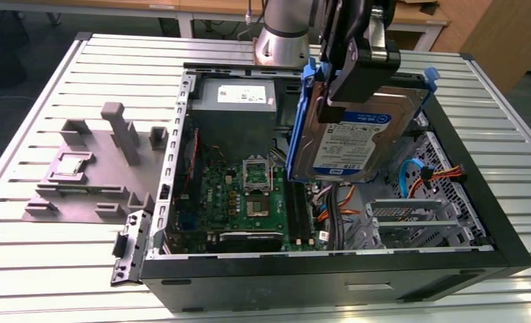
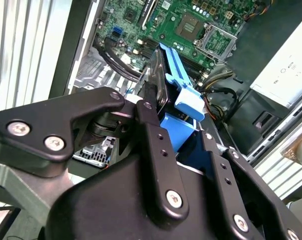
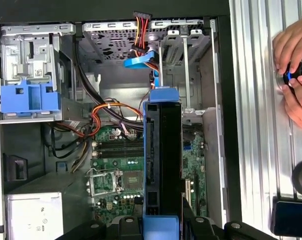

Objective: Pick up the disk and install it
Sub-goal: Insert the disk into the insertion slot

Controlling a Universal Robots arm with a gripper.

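The disk (image 1: pixel 350 145) is held by the gripper (image 1: pixel 337 101), whose fingers are clamped on the blue carrier at the disk's upper end. In the second wrist view a black finger (image 2: pixel 149 125) is seen pressed to one side of the carrier, w/ the other finger on the opposite side; the gripper (image 2: pixel 180 127) is thus closed on the disk (image 2: pixel 177 75).

In the exterior view the disk is hung on edge, label side toward the camera, over the inside of the open PC case (image 1: pixel 337 276). It is placed btwn the mobo (image 1: pixel 247 195), on the exterior view's left, and the metal drive cage (image 1: pixel 409 215), on the exterior view's right. It has no contact w/ the case floor. The grey PSU box (image 1: pixel 233 101) is seen behind the mobo, and orange cables (image 1: pixel 436 175) are seen near the cage.

In the first wrist view the disk (image 3: pixel 163 150) is seen edge-on above the mobo (image 3: pixel 115 170), w/ the gripper (image 3: pixel 161 224) at its near end. A blue bracket (image 3: pixel 28 97) is seated in a bay, well apart from the disk.

The case is set on a slatted metal table (image 1: pixel 50 269); a grey fixture (image 1: pixel 95 168) is laid beside it. A person's hand (image 3: pixel 293 55) is seen on the table outside the case, closed round a small dark object.
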